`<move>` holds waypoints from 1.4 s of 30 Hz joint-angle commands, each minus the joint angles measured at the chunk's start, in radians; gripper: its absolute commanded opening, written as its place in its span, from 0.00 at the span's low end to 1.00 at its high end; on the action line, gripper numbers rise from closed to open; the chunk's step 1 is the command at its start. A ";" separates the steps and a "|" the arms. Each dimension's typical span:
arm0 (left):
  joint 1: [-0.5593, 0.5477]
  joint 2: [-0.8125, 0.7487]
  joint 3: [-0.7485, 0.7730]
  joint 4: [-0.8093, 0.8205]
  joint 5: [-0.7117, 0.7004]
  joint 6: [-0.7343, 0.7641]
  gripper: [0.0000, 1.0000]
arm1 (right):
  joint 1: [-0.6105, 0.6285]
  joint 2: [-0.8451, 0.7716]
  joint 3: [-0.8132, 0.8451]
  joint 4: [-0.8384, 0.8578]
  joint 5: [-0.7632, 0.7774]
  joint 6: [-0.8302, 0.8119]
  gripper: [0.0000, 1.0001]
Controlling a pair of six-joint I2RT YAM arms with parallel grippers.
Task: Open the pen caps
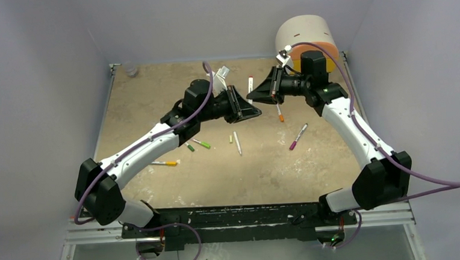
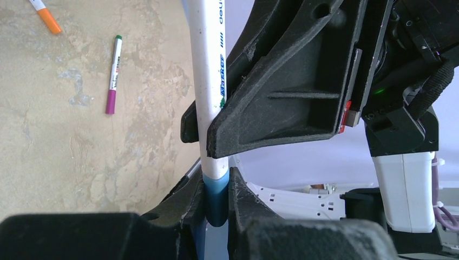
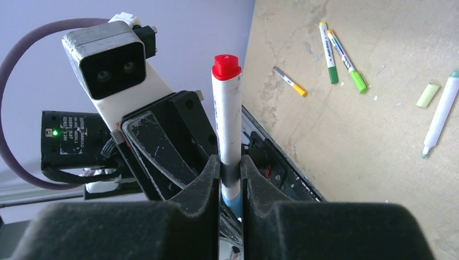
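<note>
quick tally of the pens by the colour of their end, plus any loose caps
orange pen: 1
magenta pen: 1
yellow pen: 1
dark green pen: 1
light green pen: 1
uncapped pen: 1
held blue-capped pen: 1
loose cap: 1
total: 8

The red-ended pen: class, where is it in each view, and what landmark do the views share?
Top external: the red-ended pen, upper centre, at the right gripper.
Left wrist: upright, centre, blue cap lowest.
Right wrist: upright, centre, red end up.
Shared landmark: the right gripper clamping its barrel.
</note>
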 commanded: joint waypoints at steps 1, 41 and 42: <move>-0.003 -0.007 -0.006 0.081 0.038 -0.026 0.00 | 0.002 -0.041 -0.012 0.010 -0.015 -0.019 0.10; -0.117 -0.150 0.058 -0.856 -0.593 0.110 0.00 | 0.110 0.206 0.153 -0.500 0.519 -0.562 0.00; -0.107 -0.138 0.057 -0.859 -0.592 0.114 0.00 | 0.125 0.205 0.135 -0.500 0.534 -0.567 0.00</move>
